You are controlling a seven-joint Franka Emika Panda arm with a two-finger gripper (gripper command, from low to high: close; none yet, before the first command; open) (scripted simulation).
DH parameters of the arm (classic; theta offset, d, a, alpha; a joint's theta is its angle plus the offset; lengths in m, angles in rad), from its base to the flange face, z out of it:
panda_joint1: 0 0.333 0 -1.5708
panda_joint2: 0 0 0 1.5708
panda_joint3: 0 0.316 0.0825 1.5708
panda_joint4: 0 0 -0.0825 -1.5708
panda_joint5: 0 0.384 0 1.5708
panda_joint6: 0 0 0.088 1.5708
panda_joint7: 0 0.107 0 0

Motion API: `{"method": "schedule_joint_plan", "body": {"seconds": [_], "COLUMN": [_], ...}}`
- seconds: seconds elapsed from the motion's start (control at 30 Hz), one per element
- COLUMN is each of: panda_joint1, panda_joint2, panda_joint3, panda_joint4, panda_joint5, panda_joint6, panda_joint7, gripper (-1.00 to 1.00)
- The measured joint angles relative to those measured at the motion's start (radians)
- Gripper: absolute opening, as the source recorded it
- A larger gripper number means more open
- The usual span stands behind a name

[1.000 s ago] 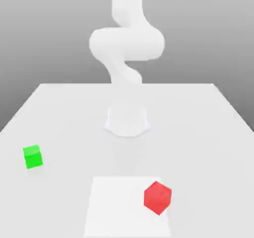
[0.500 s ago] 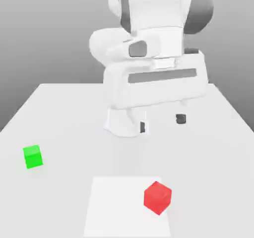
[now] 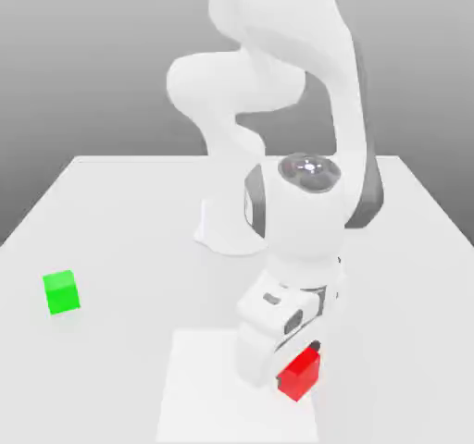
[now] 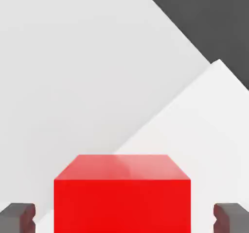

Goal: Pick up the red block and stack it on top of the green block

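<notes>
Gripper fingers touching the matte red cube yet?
Apart. In the hand view, the fingers flank the matte red cube, with pale table visible in both gaps.

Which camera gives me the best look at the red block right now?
The hand view: the red block sits large and unobstructed there, its top and front faces plain, with a dark finger to each side. In the exterior view the arm's hand covers part of the block, leaving a red corner visible.

arm: white, rising from its base, then folded forward and steeply down toward the counter
wrist: bent low, pointing downward
hand (image 3: 298,370): low at the counter
fingers (image 4: 17,217): dark pads standing apart, a gap showing beside each pad
</notes>
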Motion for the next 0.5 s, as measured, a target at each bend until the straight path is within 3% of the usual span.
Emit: {"method": "schedule_joint_plan", "body": {"seconds": [0.13,0.33,0.5], "panda_joint1": [-0.002,-0.004,-0.186], "panda_joint2": [0.008,-0.177,-0.248], "panda_joint3": [0.003,-0.015,-0.108], "panda_joint4": [0.001,-0.027,-0.055], "panda_joint5": [0.0,-0.027,-0.058], "panda_joint6": [0.006,-0.15,-0.191], "panda_joint7": [0.0,0.017,0.004], "gripper": [-1.0,-1.0,-1.0]}}
